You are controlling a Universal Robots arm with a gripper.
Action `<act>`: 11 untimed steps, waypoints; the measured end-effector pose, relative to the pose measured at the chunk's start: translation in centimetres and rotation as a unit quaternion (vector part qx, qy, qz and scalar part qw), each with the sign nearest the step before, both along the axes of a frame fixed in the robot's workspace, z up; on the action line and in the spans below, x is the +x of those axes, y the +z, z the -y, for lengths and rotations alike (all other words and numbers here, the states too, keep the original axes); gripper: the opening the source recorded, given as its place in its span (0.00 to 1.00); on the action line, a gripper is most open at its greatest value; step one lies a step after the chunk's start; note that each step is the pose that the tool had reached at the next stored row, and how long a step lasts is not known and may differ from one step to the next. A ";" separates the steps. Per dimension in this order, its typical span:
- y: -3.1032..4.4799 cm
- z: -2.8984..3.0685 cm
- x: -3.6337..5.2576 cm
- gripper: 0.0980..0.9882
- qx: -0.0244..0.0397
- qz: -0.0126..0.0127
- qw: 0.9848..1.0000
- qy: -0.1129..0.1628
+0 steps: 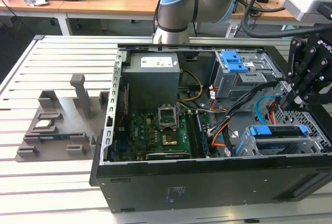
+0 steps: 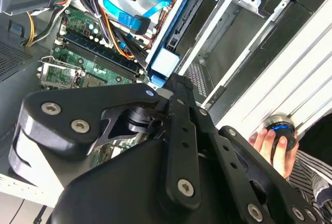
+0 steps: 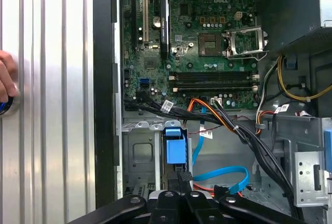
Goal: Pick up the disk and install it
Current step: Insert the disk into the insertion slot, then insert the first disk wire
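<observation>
The slatted table (image 1: 62, 53) carries an open computer case (image 1: 207, 182) near its front edge. The disk (image 1: 275, 130) sits edge-up in the drive cage at the case's front corner. The end effector (image 1: 290, 97) hangs just above it; its fingers are shut. A hand (image 2: 272, 146) rests on the table's edge.

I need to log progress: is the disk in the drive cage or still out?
In: the disk sits on edge inside the grey drive cage, with the gripper just above it.

green motherboard (image 1: 155, 130) inside open computer case (image 1: 207, 182); grey fixture tray (image 1: 57, 125) beside it.
</observation>
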State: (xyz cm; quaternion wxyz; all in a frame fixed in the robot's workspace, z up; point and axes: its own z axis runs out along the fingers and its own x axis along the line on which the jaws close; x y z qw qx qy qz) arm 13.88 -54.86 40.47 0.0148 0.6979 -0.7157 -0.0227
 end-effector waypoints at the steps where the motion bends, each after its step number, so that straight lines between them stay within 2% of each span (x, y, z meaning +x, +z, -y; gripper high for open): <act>1: 0.00 0.00 0.00 0.01 0.000 0.000 1.000 0.000; 8: -0.01 0.00 0.00 0.01 0.000 0.000 1.000 0.000; 11: -0.02 0.00 0.32 0.01 0.000 0.000 1.000 0.000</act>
